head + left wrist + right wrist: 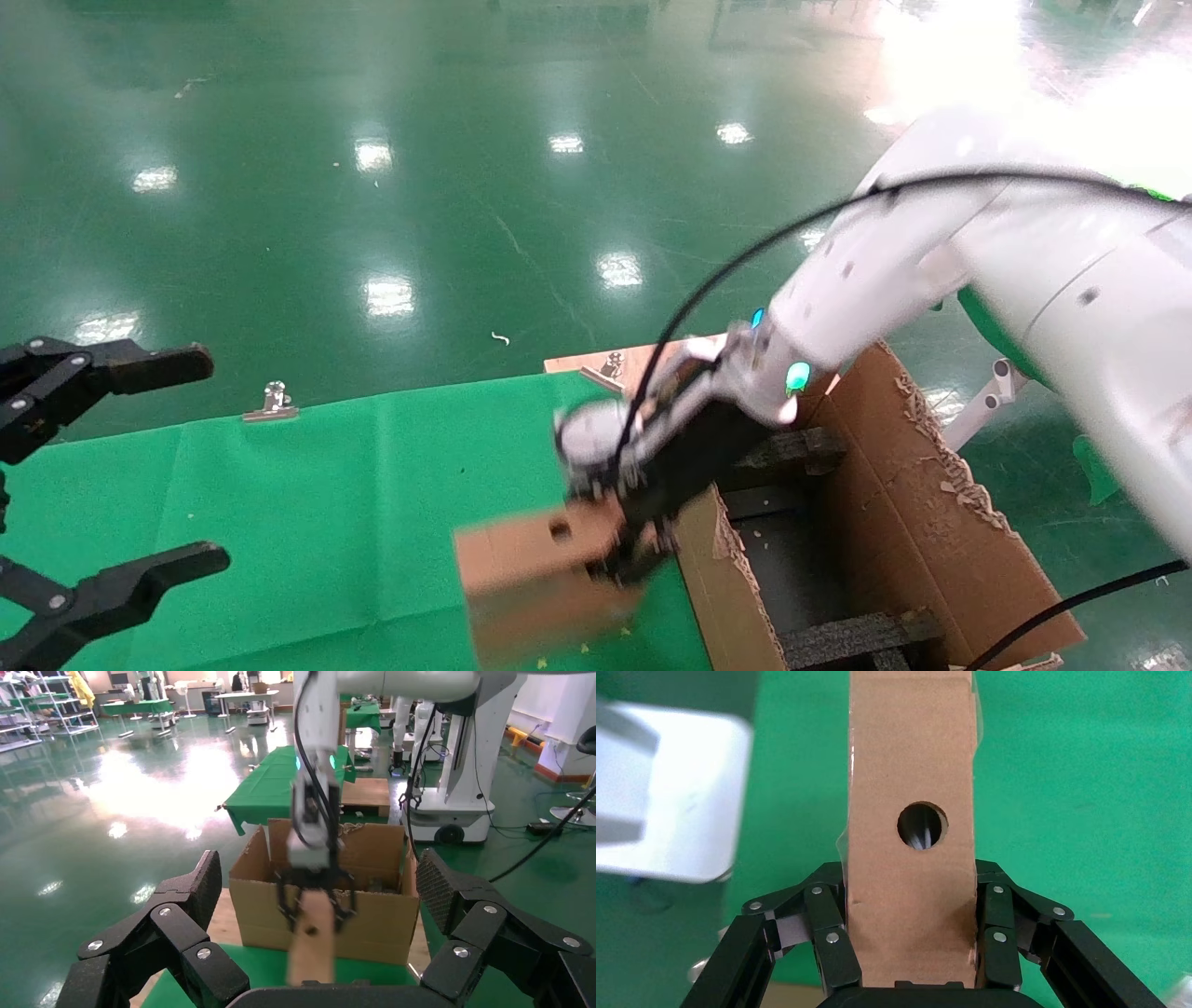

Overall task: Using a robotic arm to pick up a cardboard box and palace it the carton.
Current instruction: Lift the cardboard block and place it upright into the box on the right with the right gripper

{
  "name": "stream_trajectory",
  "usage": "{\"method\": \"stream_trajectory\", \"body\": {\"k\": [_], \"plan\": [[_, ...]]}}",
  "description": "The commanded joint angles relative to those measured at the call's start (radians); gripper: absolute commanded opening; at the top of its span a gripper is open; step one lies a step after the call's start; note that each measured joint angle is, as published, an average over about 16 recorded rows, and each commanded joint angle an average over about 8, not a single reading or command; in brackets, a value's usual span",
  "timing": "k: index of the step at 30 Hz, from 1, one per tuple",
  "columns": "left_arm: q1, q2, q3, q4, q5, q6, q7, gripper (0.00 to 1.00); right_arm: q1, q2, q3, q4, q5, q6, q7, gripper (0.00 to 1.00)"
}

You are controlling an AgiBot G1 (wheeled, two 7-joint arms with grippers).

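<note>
Head view: cardboard box (535, 578) blurred, part-cropped

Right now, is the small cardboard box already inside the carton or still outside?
Outside. The right claw holds the cardboard box over the green cloth, beside the carton.

This is a large industrial robotics hall or test lab. A glossy green floor (484, 186) mirrors rows of ceiling lamps, and the left wrist view shows several benches draped in green cloth (270, 783), metal shelving racks (42, 702) along one wall, and another white wheeled robot base (450, 776) trailing black cables.
</note>
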Motion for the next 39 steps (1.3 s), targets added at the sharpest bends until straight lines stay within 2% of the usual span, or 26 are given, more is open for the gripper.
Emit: {"method": "stream_trajectory", "body": {"k": [1,11,16,20,27,39], "plan": [[0.0,0.0,0.0,0.0,0.0,0.0,0.0,1.0,0.024,0.006,0.006,-0.008,0.023,0.0,0.005,0.0],[0.0,0.0,0.0,0.0,0.0,0.0,0.0,1.0,0.27,0.033,-0.034,-0.065,0.081,-0.011,-0.025,0.0],[0.0,0.0,0.0,0.0,0.0,0.0,0.0,1.0,0.329,0.056,-0.072,-0.089,0.123,-0.011,-0.042,0.0],[0.0,0.0,0.0,0.0,0.0,0.0,0.0,1.0,0.357,0.105,-0.112,-0.097,0.146,-0.013,-0.044,0.0],[0.0,0.0,0.0,0.0,0.0,0.0,0.0,1.0,0.44,0.275,-0.22,-0.037,0.151,-0.018,-0.001,0.0],[0.0,0.0,0.0,0.0,0.0,0.0,0.0,1.0,0.613,0.613,-0.482,0.26,0.111,-0.013,0.2,0.0]]}}
